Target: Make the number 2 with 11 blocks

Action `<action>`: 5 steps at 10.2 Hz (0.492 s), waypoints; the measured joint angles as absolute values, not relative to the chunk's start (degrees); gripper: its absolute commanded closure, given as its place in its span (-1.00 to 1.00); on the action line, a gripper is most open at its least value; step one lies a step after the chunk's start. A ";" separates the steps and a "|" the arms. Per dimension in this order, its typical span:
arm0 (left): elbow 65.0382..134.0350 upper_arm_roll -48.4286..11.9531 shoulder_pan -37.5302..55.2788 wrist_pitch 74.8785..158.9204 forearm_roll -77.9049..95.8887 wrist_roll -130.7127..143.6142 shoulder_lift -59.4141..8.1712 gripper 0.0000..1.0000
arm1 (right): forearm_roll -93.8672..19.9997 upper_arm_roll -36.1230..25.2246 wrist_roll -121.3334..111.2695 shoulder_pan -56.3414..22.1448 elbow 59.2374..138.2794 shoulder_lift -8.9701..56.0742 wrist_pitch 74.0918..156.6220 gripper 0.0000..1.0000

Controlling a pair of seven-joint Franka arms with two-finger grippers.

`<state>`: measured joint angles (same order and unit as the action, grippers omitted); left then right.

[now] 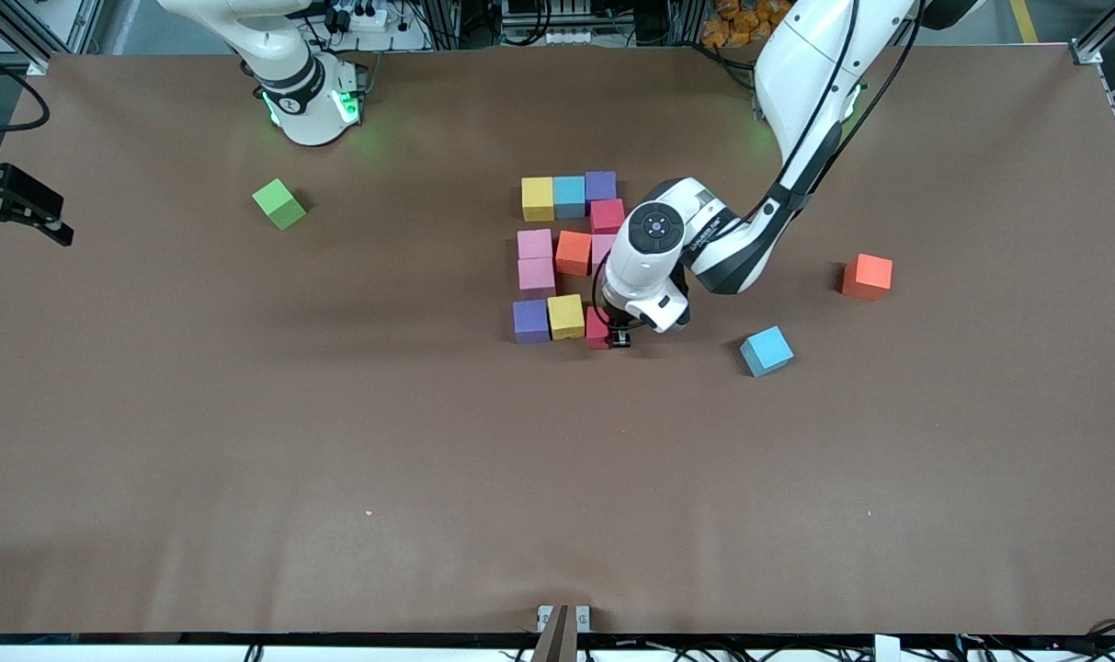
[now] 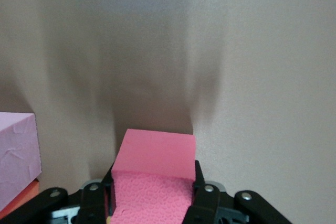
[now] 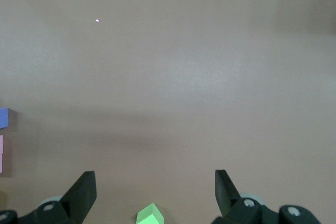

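The blocks lie in a blocky number 2 [image 1: 571,257] mid-table. Its row farthest from the front camera is yellow [image 1: 537,198], light blue [image 1: 569,195] and purple [image 1: 600,186], with a red block [image 1: 607,215] under the purple. Then come pink [image 1: 535,244], orange [image 1: 573,252] and a half-hidden pink, then one pink [image 1: 537,276]. The nearest row is purple [image 1: 530,321], yellow [image 1: 566,315] and a red block [image 1: 597,328] [image 2: 155,153]. My left gripper [image 1: 612,336] [image 2: 153,178] is shut on that red block, down at the table. My right gripper [image 3: 155,182] is open and empty, high over the green cube [image 3: 149,214].
The green cube [image 1: 279,203] lies alone toward the right arm's end. A spare orange cube [image 1: 867,277] and a spare light blue cube [image 1: 766,350] lie toward the left arm's end. A pink block [image 2: 18,150] shows beside the held one.
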<state>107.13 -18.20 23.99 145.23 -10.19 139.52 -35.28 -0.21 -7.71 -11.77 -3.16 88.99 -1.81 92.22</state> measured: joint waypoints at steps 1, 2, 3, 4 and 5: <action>107.26 -18.19 23.97 145.34 -10.19 139.52 -35.27 0.33 | -0.26 -7.85 -11.72 -3.16 88.70 -1.28 92.22 -1.00; 107.28 -18.19 23.97 145.39 -10.19 139.52 -35.26 0.33 | -0.84 -8.05 -11.71 -3.12 88.55 -0.83 92.21 -1.00; 107.30 -18.19 23.98 145.40 -10.19 139.52 -35.25 0.33 | -1.44 -8.25 -11.71 -3.08 88.42 -0.59 92.17 -1.00; 107.32 -18.19 23.98 145.42 -10.19 139.52 -35.24 0.33 | -1.64 -8.29 -11.71 -3.08 88.29 -0.55 92.12 -1.00; 107.41 -18.19 23.98 145.58 -10.19 139.52 -35.23 0.33 | -1.78 -8.25 -11.71 -3.11 88.13 -0.55 92.11 -1.00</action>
